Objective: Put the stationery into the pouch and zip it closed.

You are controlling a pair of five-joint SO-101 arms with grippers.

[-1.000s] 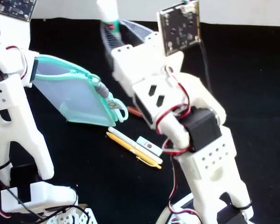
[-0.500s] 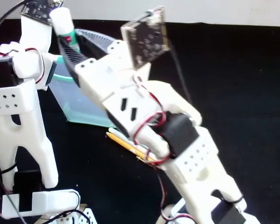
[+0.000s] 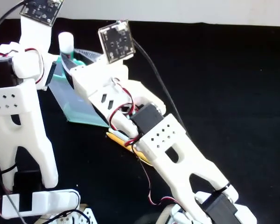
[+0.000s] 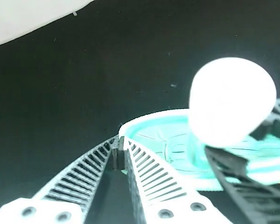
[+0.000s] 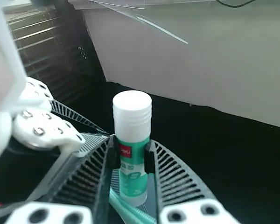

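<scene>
A teal, see-through pouch (image 3: 81, 108) is held tilted up off the black table. My left gripper (image 4: 117, 148) is shut on its teal rim (image 4: 151, 122), and the mouth stands open. My right gripper (image 5: 130, 145) is shut on a glue stick (image 5: 132, 140) with a white cap and green body, held upright. In the high view the glue stick (image 3: 66, 43) sits right at the pouch's upper edge, beside the left arm's wrist. Its white cap (image 4: 232, 100) hangs over the open mouth in the left wrist view. The pouch's rim (image 5: 130, 212) lies just under the stick.
A yellow pen (image 3: 117, 138) and a white one beside it lie on the table below the pouch, partly hidden under the right arm (image 3: 172, 144). The left arm's base (image 3: 23, 140) stands at the left. A pale wall (image 3: 200, 9) runs behind the table.
The right arm has swung left across the table with the glue stick and lowered it to the pouch's open mouth. The left arm keeps holding the pouch.
</scene>
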